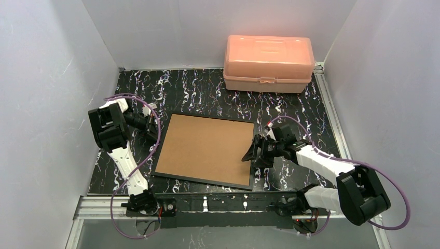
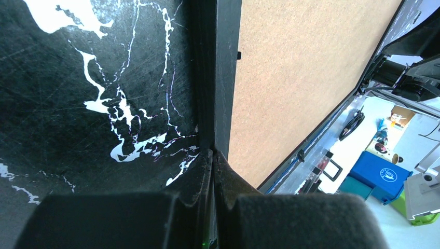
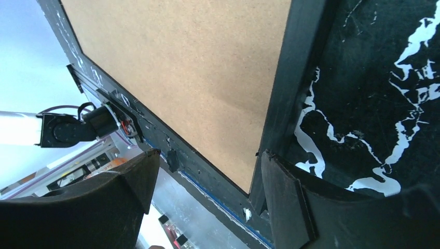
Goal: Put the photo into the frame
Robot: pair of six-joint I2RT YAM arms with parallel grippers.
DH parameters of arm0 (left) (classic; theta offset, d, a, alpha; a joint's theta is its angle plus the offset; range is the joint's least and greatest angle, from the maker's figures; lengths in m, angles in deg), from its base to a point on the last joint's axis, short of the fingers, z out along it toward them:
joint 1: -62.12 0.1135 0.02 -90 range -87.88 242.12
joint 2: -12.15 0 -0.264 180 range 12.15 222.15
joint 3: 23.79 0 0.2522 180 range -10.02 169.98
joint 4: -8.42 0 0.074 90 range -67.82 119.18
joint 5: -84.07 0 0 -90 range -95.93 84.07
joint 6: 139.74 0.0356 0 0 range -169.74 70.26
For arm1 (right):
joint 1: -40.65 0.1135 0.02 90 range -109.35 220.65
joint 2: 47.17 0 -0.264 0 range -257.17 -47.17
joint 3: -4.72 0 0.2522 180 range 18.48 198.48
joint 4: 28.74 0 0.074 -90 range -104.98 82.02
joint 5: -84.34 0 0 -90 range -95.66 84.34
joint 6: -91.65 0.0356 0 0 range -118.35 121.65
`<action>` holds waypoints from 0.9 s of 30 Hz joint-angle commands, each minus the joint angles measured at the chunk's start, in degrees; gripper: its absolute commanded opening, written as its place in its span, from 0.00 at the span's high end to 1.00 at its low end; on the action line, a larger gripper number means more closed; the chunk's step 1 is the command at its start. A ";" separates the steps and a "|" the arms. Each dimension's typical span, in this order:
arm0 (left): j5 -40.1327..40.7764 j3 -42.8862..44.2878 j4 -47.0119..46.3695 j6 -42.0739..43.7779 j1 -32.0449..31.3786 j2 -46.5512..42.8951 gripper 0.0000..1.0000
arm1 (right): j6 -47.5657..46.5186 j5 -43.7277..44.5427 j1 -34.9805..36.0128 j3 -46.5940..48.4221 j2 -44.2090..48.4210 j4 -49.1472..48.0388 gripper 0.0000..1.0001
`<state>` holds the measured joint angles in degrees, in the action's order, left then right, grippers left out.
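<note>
Left jaws pressed together, right jaws spread wide. Top view: frame flat at centre of the bench, brown back up; left jaws at its left edge, right jaws at its right edge; pink box upper right. Left wrist view: closed tips at the black rail, lower centre. Right wrist view: parted fingers either side of the rail's lower end, bottom.

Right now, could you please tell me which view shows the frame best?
The top external view: the whole frame lies back-up. Each wrist view shows only some black edges and part of the brown back.
</note>
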<state>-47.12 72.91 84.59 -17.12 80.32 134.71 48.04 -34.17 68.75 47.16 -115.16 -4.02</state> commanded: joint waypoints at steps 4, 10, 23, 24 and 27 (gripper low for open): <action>-2.71 -0.76 2.36 0.94 -0.62 -2.68 1.00 | -1.30 -0.77 0.00 0.24 -2.39 -0.53 0.21; -2.94 -0.84 2.53 1.14 -0.66 -2.50 1.00 | -0.66 -1.49 0.05 -0.29 -4.80 -3.76 0.21; -3.06 -0.76 2.59 1.31 -0.71 -1.97 1.00 | -0.98 -1.14 0.27 -0.39 -10.42 -8.14 0.23; -3.07 -0.76 2.61 1.29 -0.71 -1.98 1.00 | -1.26 -1.03 0.29 -0.12 -10.62 -8.03 0.23; -2.98 -0.74 2.58 1.30 -0.71 -1.98 1.00 | -2.65 -1.28 0.26 1.43 -10.08 -5.86 0.23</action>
<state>-47.40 72.89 84.81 -16.31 80.28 134.71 48.58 -38.87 68.79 47.25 -124.08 -12.19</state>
